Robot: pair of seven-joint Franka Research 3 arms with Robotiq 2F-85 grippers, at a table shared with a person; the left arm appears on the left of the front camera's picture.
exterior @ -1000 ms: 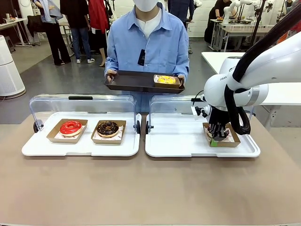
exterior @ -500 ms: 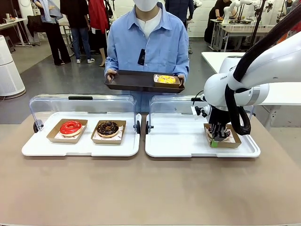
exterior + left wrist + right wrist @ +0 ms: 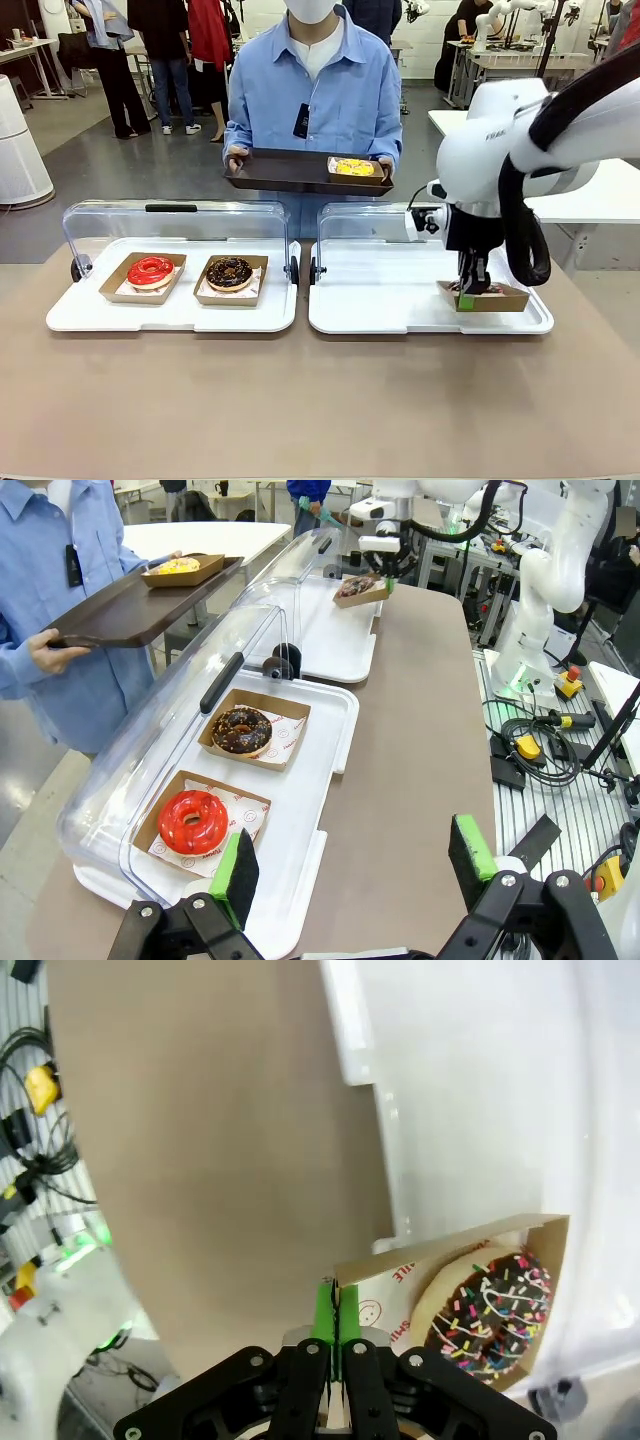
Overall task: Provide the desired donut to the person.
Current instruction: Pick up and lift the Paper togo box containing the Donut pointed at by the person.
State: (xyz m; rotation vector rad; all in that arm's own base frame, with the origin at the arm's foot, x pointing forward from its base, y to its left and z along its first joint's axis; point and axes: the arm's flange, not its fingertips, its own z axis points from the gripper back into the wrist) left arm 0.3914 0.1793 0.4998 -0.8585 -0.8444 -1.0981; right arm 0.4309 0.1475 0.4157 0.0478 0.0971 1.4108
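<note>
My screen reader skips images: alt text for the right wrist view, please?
The right gripper pinches the rim of a cardboard tray holding a chocolate sprinkled donut, over a white serving tray and the tan table.

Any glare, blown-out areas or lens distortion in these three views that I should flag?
Front view: evenly lit, sharp, faint reflections on the clear lid. Left wrist view: wide-angle bowing along the table; left gripper open and crisp. Right wrist view: white tray washed out, nearly featureless; sprinkled donut and right gripper, shut on the cardboard box, are sharp.
</note>
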